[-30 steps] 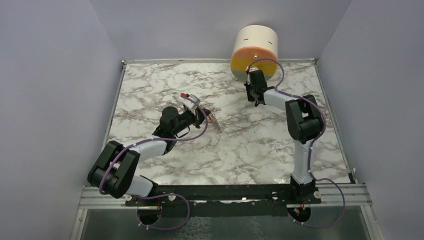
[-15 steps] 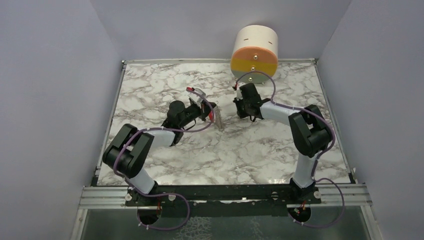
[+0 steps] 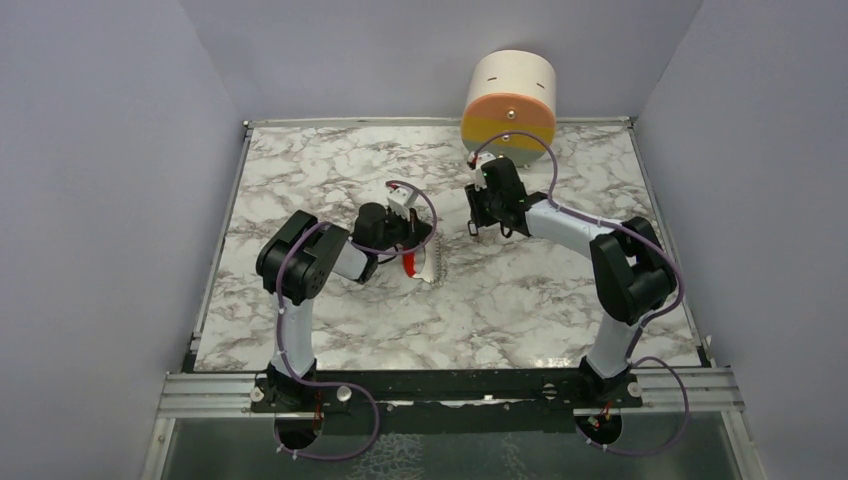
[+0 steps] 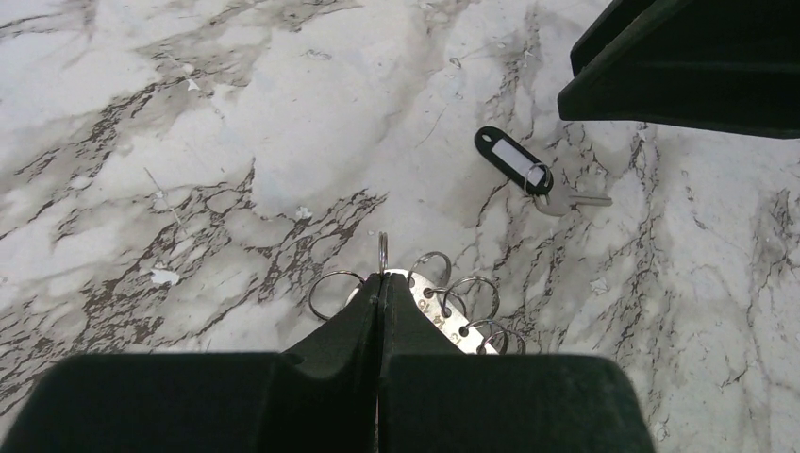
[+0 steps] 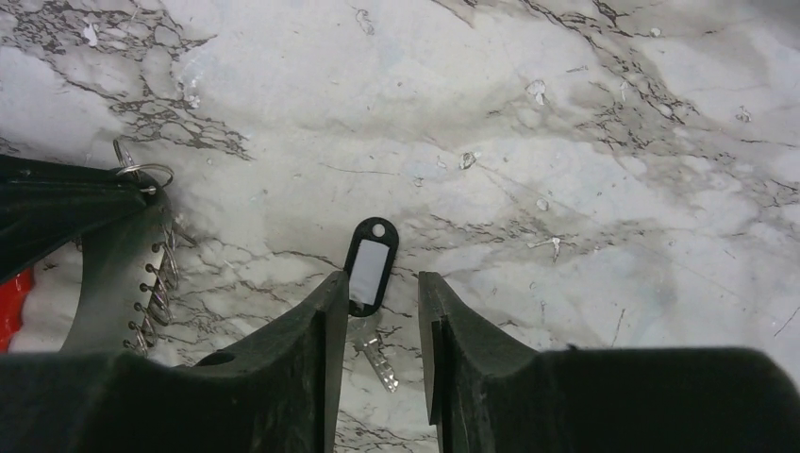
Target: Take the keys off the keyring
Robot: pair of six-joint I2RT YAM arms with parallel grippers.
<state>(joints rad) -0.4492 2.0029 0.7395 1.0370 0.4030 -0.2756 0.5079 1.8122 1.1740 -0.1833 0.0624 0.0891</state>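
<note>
My left gripper (image 4: pixel 381 279) is shut on the end of a silvery metal strip (image 4: pixel 443 311) with numbered holes and several thin wire rings (image 4: pixel 332 293). In the top view this gripper (image 3: pixel 424 250) holds the strip (image 3: pixel 433 264) low over the marble, with a red plastic piece (image 3: pixel 411 263) beside it. A small silver key (image 5: pixel 379 360) joined to a black oval tag with a white label (image 5: pixel 371 264) lies loose on the table. My right gripper (image 5: pixel 382 280) is open just above it, fingers either side of the tag. The tag also shows in the left wrist view (image 4: pixel 514 162).
A cream and orange cylinder (image 3: pixel 509 95) stands at the back edge behind the right arm. The two grippers are close together mid-table; the left one (image 5: pixel 66 203) shows at the left of the right wrist view. Grey walls enclose three sides.
The left arm has folded in and lowered the strip and red piece toward the table. The right gripper has come left and nearer from near the cylinder to over the tagged key.
</note>
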